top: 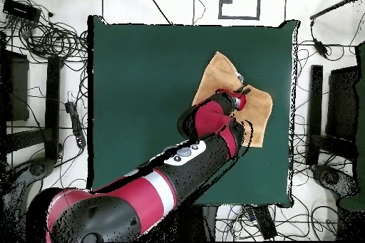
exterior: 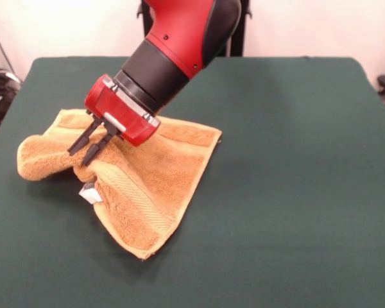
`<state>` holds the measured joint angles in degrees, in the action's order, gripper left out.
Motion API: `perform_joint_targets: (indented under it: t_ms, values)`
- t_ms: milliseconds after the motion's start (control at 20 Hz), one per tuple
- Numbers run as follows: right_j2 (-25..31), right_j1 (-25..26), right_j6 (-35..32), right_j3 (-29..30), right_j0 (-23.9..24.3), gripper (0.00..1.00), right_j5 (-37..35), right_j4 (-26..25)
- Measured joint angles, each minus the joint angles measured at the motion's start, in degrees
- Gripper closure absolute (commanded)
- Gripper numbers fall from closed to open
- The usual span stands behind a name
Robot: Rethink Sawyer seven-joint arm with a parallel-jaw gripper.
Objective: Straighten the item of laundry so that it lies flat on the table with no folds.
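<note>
The item of laundry, an orange-yellow terry towel, lies rumpled on the left part of the green table. Its left corner is folded over into a raised hump, and a small white tag shows at the edge under the fold. My gripper slants down over the towel's left half. Its two black fingers stand slightly apart, tips at the crease beside the hump, with towel showing between them. From overhead, the towel lies near the table's right edge and the arm covers its middle, with the gripper over it.
The table's felt surface stretches wide beside the towel. Cables and stands crowd the floor around the table. My arm crosses the table's lower edge in the overhead view.
</note>
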<state>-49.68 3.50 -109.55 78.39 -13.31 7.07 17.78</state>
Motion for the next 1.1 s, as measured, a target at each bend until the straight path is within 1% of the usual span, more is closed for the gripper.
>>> perform_joint_targets:
  t_ms: [850, 900, 1100]
  values:
    - [1.0, -1.3, 0.0, 0.0, 1.6, 1.00, 0.4, 0.0]
    - [1.1, -1.8, 0.0, 0.0, 1.8, 0.00, 0.4, 0.0]
    - [1.1, -2.3, 0.0, 0.0, 1.8, 0.00, 0.4, 0.0]
